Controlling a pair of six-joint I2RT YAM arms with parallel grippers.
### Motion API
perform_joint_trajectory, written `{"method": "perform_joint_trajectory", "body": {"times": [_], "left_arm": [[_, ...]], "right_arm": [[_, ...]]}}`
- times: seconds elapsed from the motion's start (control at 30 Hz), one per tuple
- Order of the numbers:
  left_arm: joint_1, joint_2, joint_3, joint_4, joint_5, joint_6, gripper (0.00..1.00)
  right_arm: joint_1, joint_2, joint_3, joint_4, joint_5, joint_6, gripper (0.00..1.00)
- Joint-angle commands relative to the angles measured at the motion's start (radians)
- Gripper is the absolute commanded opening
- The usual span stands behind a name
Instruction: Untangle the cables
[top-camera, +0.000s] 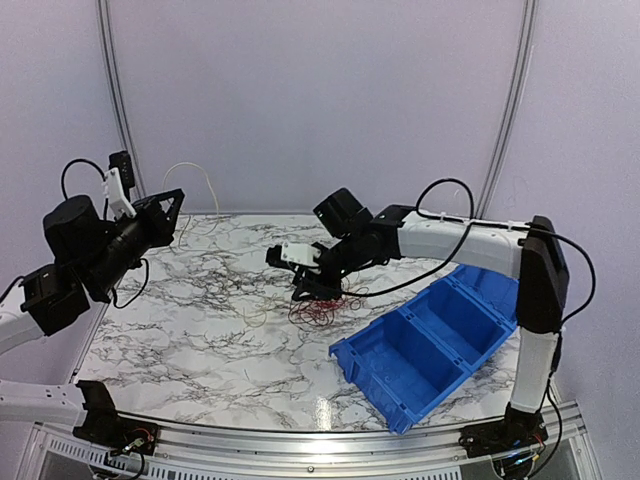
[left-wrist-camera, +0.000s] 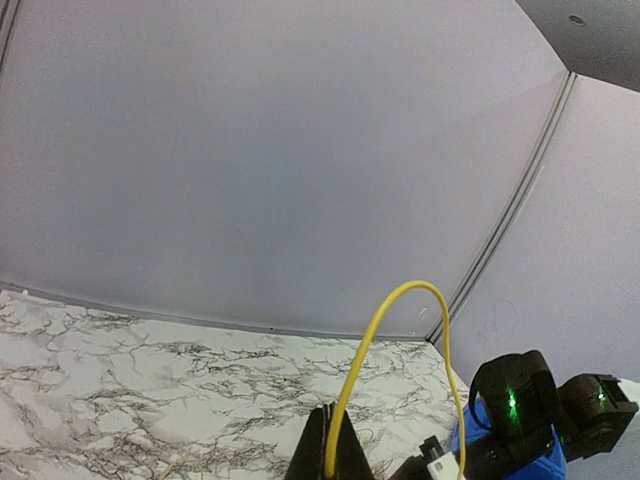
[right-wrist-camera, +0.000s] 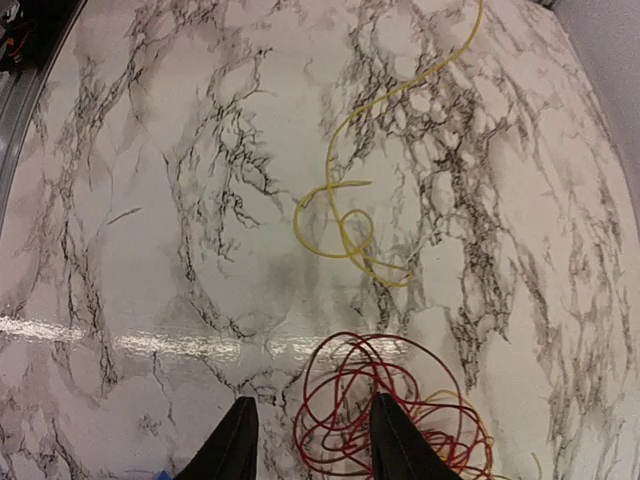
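Note:
My left gripper (top-camera: 168, 212) is raised at the table's far left and shut on a thin yellow wire (left-wrist-camera: 351, 389), which arcs up from the closed jaws (left-wrist-camera: 327, 420) and down to the right. In the top view this wire (top-camera: 190, 167) loops above the gripper. My right gripper (top-camera: 300, 290) is open and low over a coil of red wire (top-camera: 320, 312) at the table's middle. In the right wrist view the red coil (right-wrist-camera: 440, 440) lies partly between the fingers (right-wrist-camera: 240, 445) and under the right one. The yellow wire's loose loops (right-wrist-camera: 346, 240) lie on the marble ahead.
A blue bin with several compartments (top-camera: 430, 340) sits at the right front, close to the right arm. The marble table (top-camera: 200, 340) ends at the back wall. The right arm (left-wrist-camera: 520, 400) shows in the left wrist view.

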Motion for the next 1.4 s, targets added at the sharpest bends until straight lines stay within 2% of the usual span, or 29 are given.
{"method": "perform_joint_trajectory", "body": {"times": [0.0,0.1,0.23,0.43,0.73,1.03,1.13,1.2,1.3,1.37], "left_arm": [[-0.002,-0.098,-0.082,-0.020,-0.079,-0.095,0.00],[-0.002,-0.145,-0.128,-0.025,-0.088,-0.127,0.00],[-0.002,-0.173,-0.147,-0.035,-0.084,-0.137,0.00],[-0.002,-0.184,-0.164,-0.033,-0.076,-0.141,0.00],[-0.003,-0.197,-0.161,-0.034,-0.071,-0.138,0.00],[-0.003,-0.204,-0.161,-0.032,-0.070,-0.145,0.00],[-0.003,-0.206,-0.164,-0.030,-0.071,-0.147,0.00],[-0.003,-0.208,-0.164,-0.033,-0.071,-0.149,0.00],[-0.003,-0.212,-0.167,-0.035,-0.070,-0.156,0.00],[-0.002,-0.217,-0.172,-0.042,-0.072,-0.162,0.00]], "right_arm": [[0.030,0.103,0.085,0.017,0.037,0.027,0.44],[0.059,0.178,0.141,0.011,0.049,0.018,0.54],[0.101,0.242,0.186,0.063,0.196,0.004,0.63],[0.109,0.334,0.306,0.096,0.312,0.013,0.64],[0.120,0.421,0.379,0.195,0.393,-0.021,0.68],[0.120,0.519,0.478,0.244,0.361,-0.015,0.67],[0.111,0.552,0.516,0.231,0.219,0.032,0.61],[0.096,0.558,0.520,0.257,0.130,0.086,0.52],[0.072,0.591,0.588,0.257,0.078,0.166,0.27],[0.067,0.601,0.645,0.227,0.087,0.183,0.06]]}}
